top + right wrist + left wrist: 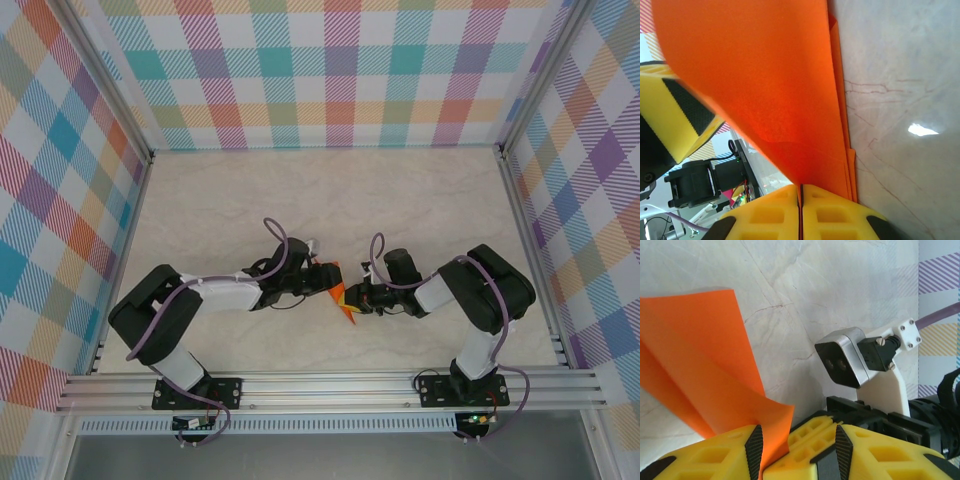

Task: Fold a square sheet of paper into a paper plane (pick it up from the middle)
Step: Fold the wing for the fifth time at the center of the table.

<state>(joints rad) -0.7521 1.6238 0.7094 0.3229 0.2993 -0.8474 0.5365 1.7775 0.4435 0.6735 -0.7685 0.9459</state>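
**A:** What's hard to see on the bench (300,200)?

**B:** From above, both arms fold low, the left arm (215,295) reaching to 3 o'clock, the right arm (450,290) to 9. Their wrists hide most of the paper (343,303), just toward 6 o'clock of mid-bench.

**A:** And the wrist views?

**B:** The right one shows the right gripper (801,200), fingers pressed together on the folded paper, its top cut off. The left gripper (797,447): fingers part-spread, paper beside one pad (754,446); pinching or not, I cannot tell.
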